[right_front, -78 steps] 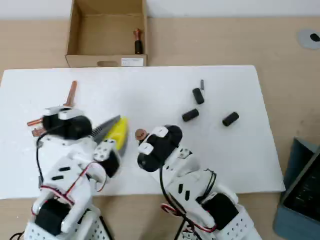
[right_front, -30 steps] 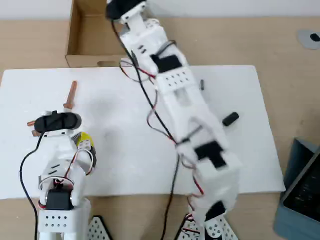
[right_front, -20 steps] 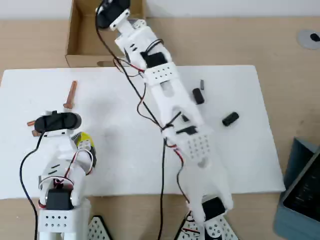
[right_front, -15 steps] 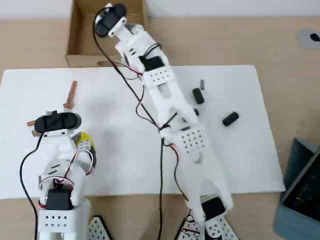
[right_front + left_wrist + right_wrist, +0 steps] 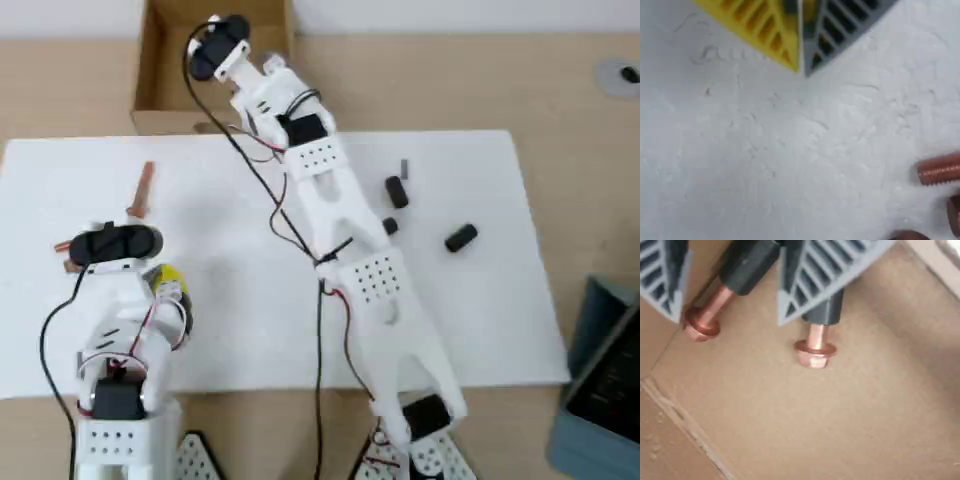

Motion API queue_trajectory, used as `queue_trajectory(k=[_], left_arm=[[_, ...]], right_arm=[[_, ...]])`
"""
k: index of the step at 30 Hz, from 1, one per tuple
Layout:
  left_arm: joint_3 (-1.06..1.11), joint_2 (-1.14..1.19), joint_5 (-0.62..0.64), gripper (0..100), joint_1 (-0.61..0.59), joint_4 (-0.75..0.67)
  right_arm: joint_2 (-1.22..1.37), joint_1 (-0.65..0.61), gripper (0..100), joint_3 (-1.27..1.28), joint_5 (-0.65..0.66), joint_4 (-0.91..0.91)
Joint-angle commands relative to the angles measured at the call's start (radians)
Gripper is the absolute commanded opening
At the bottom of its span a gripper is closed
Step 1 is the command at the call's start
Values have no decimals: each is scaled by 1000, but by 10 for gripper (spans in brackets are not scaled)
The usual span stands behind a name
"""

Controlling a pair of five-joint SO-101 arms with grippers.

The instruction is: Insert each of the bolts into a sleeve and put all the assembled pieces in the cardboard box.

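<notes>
In the cardboard box [image 5: 148, 70] — two assembled pieces [image 5: 816, 340], the right hand [image 5: 730, 317] spread wide over them.

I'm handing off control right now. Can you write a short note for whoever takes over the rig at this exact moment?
Left pincer: shut, empty, over the white mat, near the loose bolts.
Right pincer: open, down in the cardboard box, with an assembled piece between its fingers, apparently not gripped.
Done: two pieces are in the box; the second piece lies alongside.
Left: three bolts on the mat's left side, three sleeves on its right; assemble and box them.
</notes>
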Motion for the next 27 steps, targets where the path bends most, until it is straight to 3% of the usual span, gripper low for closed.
queue_trajectory(k=[1, 10, 18, 27], left_arm=[[14, -10, 0, 2, 0, 5], [14, -10, 0, 2, 0, 5], [14, -10, 0, 2, 0, 6], [12, -10, 0, 2, 0, 6]], right_arm=[[-19, -13, 145, -119, 5, 66], [-18, -7, 145, -397, 5, 390], [-134, 21, 145, -397, 3, 551], [-387, 24, 145, -397, -2, 868]])
